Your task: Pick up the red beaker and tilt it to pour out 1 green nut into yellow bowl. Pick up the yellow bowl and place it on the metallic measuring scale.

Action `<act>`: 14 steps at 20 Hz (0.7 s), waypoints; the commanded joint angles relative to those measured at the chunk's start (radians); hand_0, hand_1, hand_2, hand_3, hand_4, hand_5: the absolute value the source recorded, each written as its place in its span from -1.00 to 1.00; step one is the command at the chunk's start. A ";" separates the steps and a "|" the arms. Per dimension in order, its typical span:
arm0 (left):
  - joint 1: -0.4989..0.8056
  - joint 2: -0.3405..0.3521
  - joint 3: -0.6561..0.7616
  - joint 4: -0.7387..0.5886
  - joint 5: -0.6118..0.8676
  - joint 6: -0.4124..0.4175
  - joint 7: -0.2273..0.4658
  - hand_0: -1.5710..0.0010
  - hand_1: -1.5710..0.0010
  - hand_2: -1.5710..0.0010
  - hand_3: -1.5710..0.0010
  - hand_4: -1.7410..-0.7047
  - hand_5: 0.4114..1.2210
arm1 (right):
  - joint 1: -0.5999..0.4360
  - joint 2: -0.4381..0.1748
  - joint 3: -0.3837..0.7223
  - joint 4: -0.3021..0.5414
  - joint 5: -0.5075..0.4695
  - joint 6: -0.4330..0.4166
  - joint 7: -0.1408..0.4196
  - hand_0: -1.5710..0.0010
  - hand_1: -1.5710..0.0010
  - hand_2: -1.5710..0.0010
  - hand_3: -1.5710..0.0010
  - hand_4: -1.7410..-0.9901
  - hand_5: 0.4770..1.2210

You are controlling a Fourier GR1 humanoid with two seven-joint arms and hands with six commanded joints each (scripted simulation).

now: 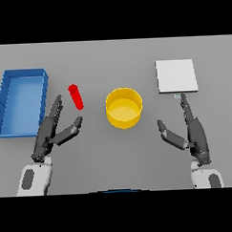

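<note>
Red beaker (76, 97) stands left of the yellow bowl (124, 108), just ahead of the left hand (52, 131), whose fingers are spread and hold nothing; the right hand (189, 133) rests equally open below the scale (176, 76). A careless grasp could tip the slim beaker, spilling nuts.

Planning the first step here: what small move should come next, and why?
Probably move the left hand forward to close its fingers round the small red beaker. The beaker stands ungrasped just ahead of that open hand, left of the round yellow bowl, and pouring comes first.
</note>
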 commanded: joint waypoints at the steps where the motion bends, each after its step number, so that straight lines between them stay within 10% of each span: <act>1: -0.028 0.000 0.008 0.035 -0.007 0.009 -0.016 1.00 1.00 1.00 1.00 0.01 -0.48 | -0.005 -0.002 -0.002 -0.001 -0.006 0.005 -0.002 1.00 1.00 1.00 1.00 0.32 -0.60; 14: -0.321 -0.006 0.087 0.404 -0.023 0.047 -0.077 1.00 1.00 1.00 1.00 -0.13 -0.32 | -0.009 0.002 -0.007 0.009 -0.025 0.014 -0.006 1.00 1.00 1.00 1.00 0.26 -0.56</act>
